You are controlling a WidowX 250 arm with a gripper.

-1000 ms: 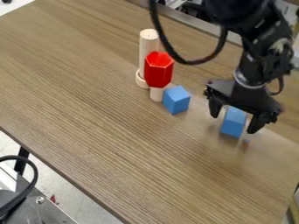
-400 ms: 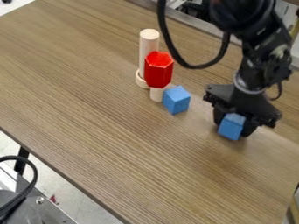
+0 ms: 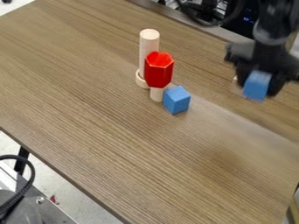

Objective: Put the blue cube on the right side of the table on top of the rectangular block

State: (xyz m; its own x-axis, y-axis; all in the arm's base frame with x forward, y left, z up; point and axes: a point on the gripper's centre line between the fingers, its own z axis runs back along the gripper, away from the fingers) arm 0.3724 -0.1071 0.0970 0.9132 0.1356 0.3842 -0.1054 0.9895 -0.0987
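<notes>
The blue cube is clamped in the jaws of the gripper, at the right of the view, nearer the far edge of the counter than the near one. One jaw is on each side of it; how far it is off the wood, I cannot tell. A small pale thing shows at the gripper's left flank, too hidden to name.

The far edge slants down from the top toward the right, with cables and dark equipment beyond it. The near edge slants from the left down to the bottom, and a broad span of wood lies between it and the standing things. A stretch of wood also separates the cube from the second blue block. Close by that block stand a red hexagonal piece on a pale peg and, behind, a tall upright wooden cylinder.
</notes>
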